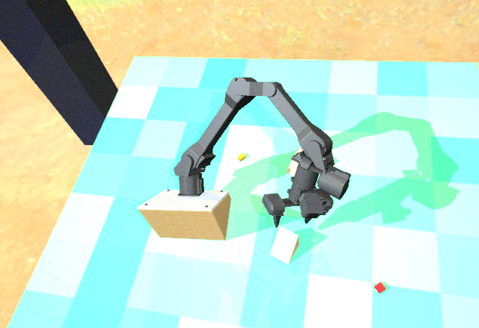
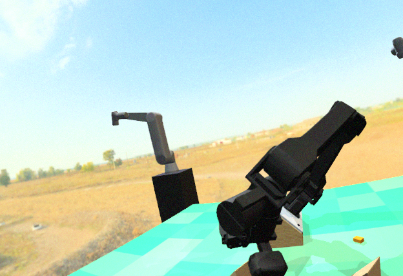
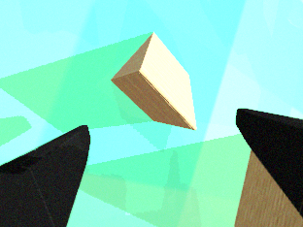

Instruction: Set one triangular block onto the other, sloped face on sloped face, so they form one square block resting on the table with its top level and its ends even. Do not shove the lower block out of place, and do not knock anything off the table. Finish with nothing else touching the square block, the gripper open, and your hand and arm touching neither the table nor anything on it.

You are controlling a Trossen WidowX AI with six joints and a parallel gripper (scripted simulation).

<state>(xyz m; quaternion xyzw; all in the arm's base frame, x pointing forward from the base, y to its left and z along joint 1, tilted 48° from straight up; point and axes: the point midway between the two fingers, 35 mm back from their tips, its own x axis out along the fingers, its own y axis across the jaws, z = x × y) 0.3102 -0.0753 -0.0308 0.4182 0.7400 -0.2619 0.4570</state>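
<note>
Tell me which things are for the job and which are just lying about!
For the job:
- near triangular block
- other triangular block, partly hidden from above
- open gripper

Just lying about:
- little yellow block
- little red block

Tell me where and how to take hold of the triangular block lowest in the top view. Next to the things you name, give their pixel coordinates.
Grip the triangular block (image 1: 284, 244) (image 2: 241, 269) (image 3: 166, 82) across its two triangular ends, low toward the table, coming straight down from above. The wrist view shows one end flat and upright, and the opposite end should match it. The broad pale face slopes, so pads squeezing there would probably slip.
</note>
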